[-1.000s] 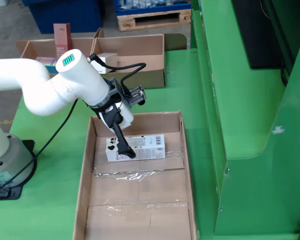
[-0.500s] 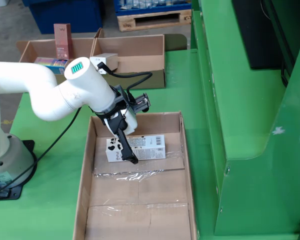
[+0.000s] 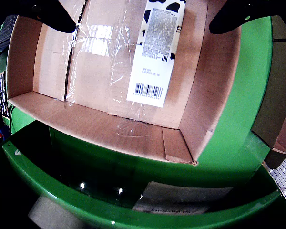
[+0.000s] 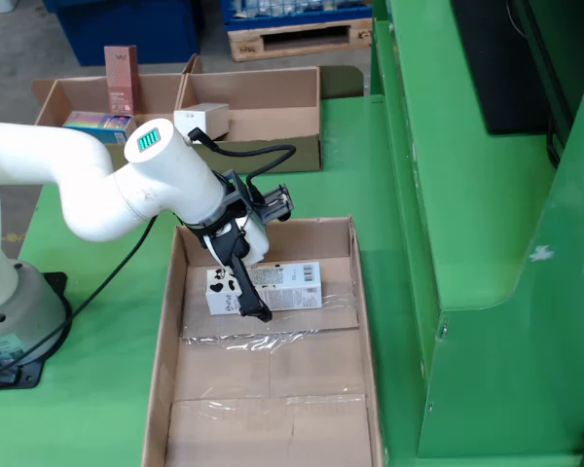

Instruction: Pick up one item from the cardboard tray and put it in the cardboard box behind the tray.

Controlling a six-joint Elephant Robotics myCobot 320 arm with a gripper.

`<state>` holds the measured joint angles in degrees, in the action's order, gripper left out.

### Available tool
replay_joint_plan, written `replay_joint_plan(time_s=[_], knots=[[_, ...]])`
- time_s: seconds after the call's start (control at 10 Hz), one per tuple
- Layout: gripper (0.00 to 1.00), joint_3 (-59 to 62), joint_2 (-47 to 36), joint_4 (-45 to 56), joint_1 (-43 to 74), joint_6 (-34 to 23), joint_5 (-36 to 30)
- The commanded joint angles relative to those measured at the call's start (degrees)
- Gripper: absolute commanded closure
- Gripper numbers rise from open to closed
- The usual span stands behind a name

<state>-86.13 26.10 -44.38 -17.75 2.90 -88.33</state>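
One carton (image 4: 265, 288), cow-print and barcoded, lies flat in the cardboard tray (image 4: 362, 321); I see it between my gripper's (image 3: 142, 19) spread jaws in the wrist view, neither finger touching it. I judge the wide spread is meant to straddle its width before closing. Beyond the jaws sits the cardboard box (image 4: 273, 117), still awaiting the item. Against half a second ago, my arm has barely shifted, fingertip lingering over the carton's printed end.

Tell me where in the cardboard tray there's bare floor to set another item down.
The near half of the cardboard tray, below the taped seam, is bare. The far end is crowded: the white carton lies there with the gripper over its left end.
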Motion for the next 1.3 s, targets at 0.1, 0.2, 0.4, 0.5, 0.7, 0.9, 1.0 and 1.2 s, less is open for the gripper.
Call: replay_joint_plan(time_s=[0.1, 0.2, 0.4, 0.5, 0.7, 0.9, 1.0, 1.2], knots=[[0.0, 1.4, 2.6, -3.0, 1.5, -2.0, -1.4], [0.0, 1.4, 2.6, -3.0, 1.5, -2.0, -1.4], [0.0, -0.3, 4.3, -6.7, 2.4, -2.7, -2.1], [0.0, -0.1, 5.8, -8.0, 2.6, -2.4, -2.0], [0.0, 0.4, 7.0, -8.7, 2.6, -2.4, -1.7], [0.0, 0.9, 9.5, -10.8, 2.9, -2.6, -1.6], [0.0, 0.9, 9.5, -10.8, 2.9, -2.6, -1.6], [0.0, 3.7, 13.9, -11.8, 4.4, -3.5, -2.7]])
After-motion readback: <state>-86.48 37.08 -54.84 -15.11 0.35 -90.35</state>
